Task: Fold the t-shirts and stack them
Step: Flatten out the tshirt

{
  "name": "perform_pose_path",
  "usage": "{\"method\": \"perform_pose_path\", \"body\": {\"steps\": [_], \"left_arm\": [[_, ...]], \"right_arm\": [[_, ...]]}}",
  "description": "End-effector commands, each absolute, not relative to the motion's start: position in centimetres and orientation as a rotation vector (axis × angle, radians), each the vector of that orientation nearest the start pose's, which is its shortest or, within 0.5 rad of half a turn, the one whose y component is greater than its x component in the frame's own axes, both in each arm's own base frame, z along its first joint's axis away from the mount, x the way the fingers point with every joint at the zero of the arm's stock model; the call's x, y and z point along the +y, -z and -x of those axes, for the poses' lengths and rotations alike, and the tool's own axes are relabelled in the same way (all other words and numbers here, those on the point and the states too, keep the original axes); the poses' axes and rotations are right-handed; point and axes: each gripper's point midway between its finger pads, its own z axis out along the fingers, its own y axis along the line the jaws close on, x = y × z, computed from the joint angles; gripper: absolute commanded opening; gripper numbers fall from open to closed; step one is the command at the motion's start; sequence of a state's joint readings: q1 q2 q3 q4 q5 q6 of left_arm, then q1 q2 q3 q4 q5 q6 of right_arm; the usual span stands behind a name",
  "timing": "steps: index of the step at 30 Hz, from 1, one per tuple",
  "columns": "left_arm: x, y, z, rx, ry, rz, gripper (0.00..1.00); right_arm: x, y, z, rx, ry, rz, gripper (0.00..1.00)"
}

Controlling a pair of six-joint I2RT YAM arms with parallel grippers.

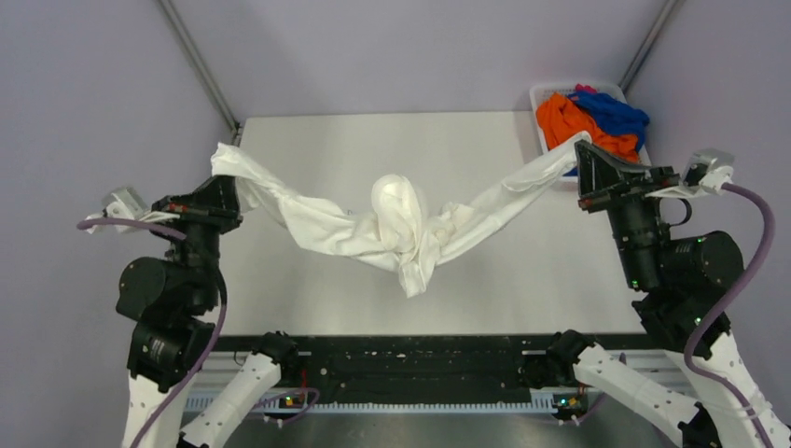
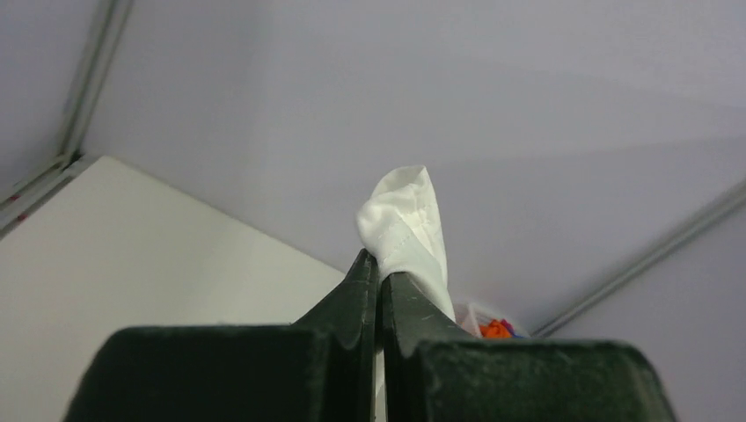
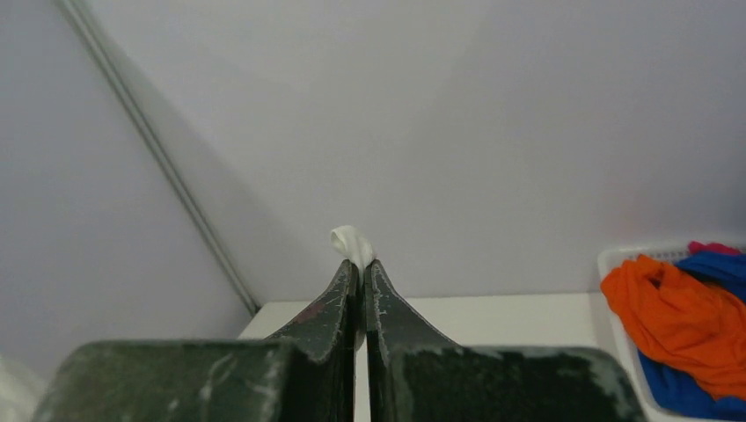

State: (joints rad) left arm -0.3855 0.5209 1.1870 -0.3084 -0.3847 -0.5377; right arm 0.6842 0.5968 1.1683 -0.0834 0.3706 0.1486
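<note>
Grey-walled cell, pale worktop (image 1: 373, 140): from above, the white t-shirt (image 1: 401, 224) hangs twisted between both arms, its middle bunched and sagging. Other t-shirts (image 1: 588, 121) lie in the basket (image 1: 541, 93).

Left wrist view: the left end effector (image 2: 378, 264) is clamped shut on a cloth corner.

Right wrist view: the right end effector (image 3: 362, 268) likewise pinches an edge.

Best to draw the arms apart evenly so the twist falls out before laying the cloth flat.
</note>
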Motion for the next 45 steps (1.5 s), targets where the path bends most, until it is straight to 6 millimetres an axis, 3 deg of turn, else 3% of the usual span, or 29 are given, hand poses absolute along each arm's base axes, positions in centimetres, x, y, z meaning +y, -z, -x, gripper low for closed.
{"method": "perform_pose_path", "body": {"steps": [1,5,10,18,26,30,34,35,37,40,42,45], "left_arm": [[0.7,-42.4,-23.7,1.375,0.262,0.732,0.0],[1.0,-38.6,-26.6,1.582,0.026,0.796,0.0],[3.2,-37.6,-26.9,1.59,-0.186,0.929,0.0],[1.7,-37.8,-27.1,1.566,-0.019,0.849,0.0],[2.3,-38.0,-26.9,1.542,-0.043,0.857,0.0],[0.9,-38.5,-28.8,1.552,-0.003,0.797,0.0],[-0.6,-38.8,-33.2,1.587,0.027,0.741,0.0],[-0.1,-38.9,-35.0,1.598,0.036,0.75,0.0],[-0.2,-40.5,-38.7,1.608,0.124,0.713,0.0],[-0.3,-44.9,-42.7,1.564,0.163,0.637,0.0],[-0.5,-49.2,-44.0,1.5,0.185,0.581,0.0],[-0.4,-53.8,-43.9,1.419,0.215,0.532,0.0]], "right_arm": [[6.9,-46.9,-23.6,1.298,-0.327,-0.179,0.0],[6.7,-43.6,-26.3,1.418,-0.17,-0.243,0.0],[5.1,-42.3,-27.6,1.47,-0.002,-0.311,0.0],[7.3,-41.9,-28.0,1.47,-0.093,-0.194,0.0],[6.0,-40.5,-28.4,1.483,-0.026,-0.249,0.0],[6.4,-40.5,-29.9,1.498,-0.009,-0.215,0.0],[6.4,-39.6,-34.6,1.533,-0.023,-0.192,0.0],[6.4,-39.8,-36.2,1.53,-0.048,-0.192,0.0],[6.4,-42.1,-39.2,1.482,-0.089,-0.183,0.0],[7.0,-46.8,-42.7,1.408,-0.111,-0.153,0.0],[7.5,-50.8,-44.1,1.341,-0.128,-0.13,0.0],[7.0,-55.2,-45.5,1.269,-0.135,-0.144,0.0]]}}
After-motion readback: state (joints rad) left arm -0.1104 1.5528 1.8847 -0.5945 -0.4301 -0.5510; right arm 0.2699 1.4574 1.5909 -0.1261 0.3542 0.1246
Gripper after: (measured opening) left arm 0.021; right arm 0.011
